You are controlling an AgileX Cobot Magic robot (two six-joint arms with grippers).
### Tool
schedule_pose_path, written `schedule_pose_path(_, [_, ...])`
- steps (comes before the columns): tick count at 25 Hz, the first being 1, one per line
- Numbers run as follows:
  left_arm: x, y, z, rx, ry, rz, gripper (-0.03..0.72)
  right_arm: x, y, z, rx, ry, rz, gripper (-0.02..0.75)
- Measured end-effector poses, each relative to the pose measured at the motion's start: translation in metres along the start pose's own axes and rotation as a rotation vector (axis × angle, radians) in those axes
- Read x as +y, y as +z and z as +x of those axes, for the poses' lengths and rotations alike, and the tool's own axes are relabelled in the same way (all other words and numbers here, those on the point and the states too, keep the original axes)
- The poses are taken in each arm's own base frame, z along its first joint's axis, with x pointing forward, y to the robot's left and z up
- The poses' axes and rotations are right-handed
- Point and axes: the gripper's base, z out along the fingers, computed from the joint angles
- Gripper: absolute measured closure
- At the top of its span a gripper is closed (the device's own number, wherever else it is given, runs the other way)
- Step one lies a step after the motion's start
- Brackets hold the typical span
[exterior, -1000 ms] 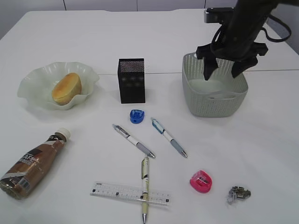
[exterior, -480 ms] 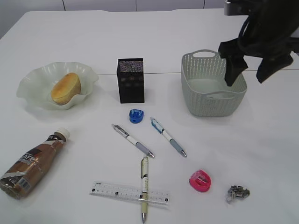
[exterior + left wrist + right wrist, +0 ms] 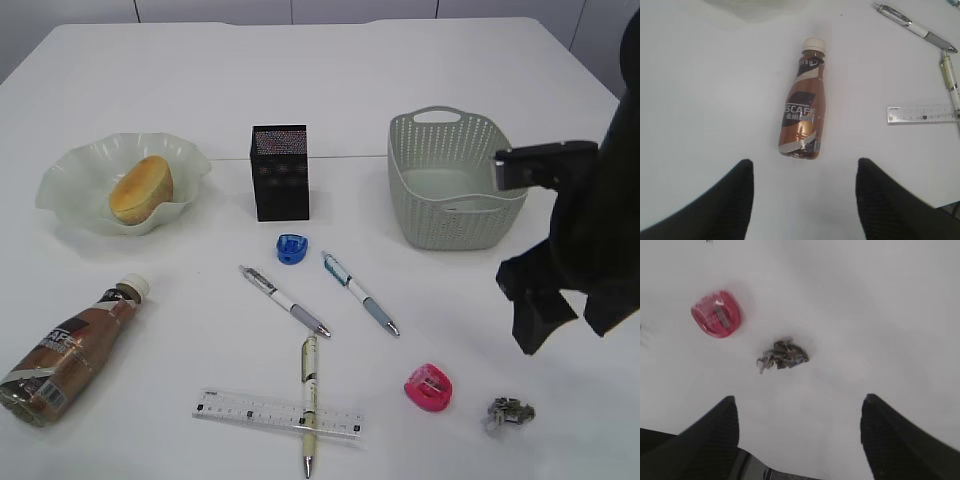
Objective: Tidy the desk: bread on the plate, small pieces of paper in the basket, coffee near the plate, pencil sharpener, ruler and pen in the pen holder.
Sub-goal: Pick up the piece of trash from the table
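My right gripper [image 3: 797, 440] jaws apart, empty. Paper scrap [image 3: 783, 354] lies on table dead ahead between fingers, pink sharpener [image 3: 717, 313] off to its left. R arm nearer, basket [image 3: 455, 215] behind

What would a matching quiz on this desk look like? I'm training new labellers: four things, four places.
Things:
1. golden bread roll
2. brown coffee bottle
3. clear plastic ruler
4. crumpled grey paper scrap

Places:
A. under the cream pen
B. on its side, front left
C. in the wavy plate
D. right of the pink sharpener

Pairs: 1-C, 2-B, 3-A, 4-D
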Motion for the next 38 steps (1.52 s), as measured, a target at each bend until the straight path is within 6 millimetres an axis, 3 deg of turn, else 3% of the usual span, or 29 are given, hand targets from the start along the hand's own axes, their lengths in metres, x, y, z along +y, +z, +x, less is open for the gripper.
schedule_pose_path(3, [0.0,0.0,0.0,0.0,-0.002,0.003,0.218,0.0,0.019,0.011,0.021,0.001,-0.009,0.186])
schedule_pose_path(10, [-0.003,0.0,0.0,-0.004,-0.014,0.031,0.218,0.003,0.041,0.019,-0.014,0.022,-0.048,0.186])
schedule_pose_path(18, [-0.003,0.0,-0.002,-0.023,-0.018,0.039,0.218,0.006,0.043,0.013,-0.097,0.112,-0.083,0.186])
schedule_pose_path(30, [-0.004,0.0,-0.003,-0.028,-0.019,0.041,0.219,0.007,0.093,0.005,0.061,0.162,-0.081,0.186])
schedule_pose_path(38, [-0.004,0.0,-0.003,-0.034,-0.019,0.041,0.219,0.007,0.11,0.001,0.084,0.177,-0.079,0.186])
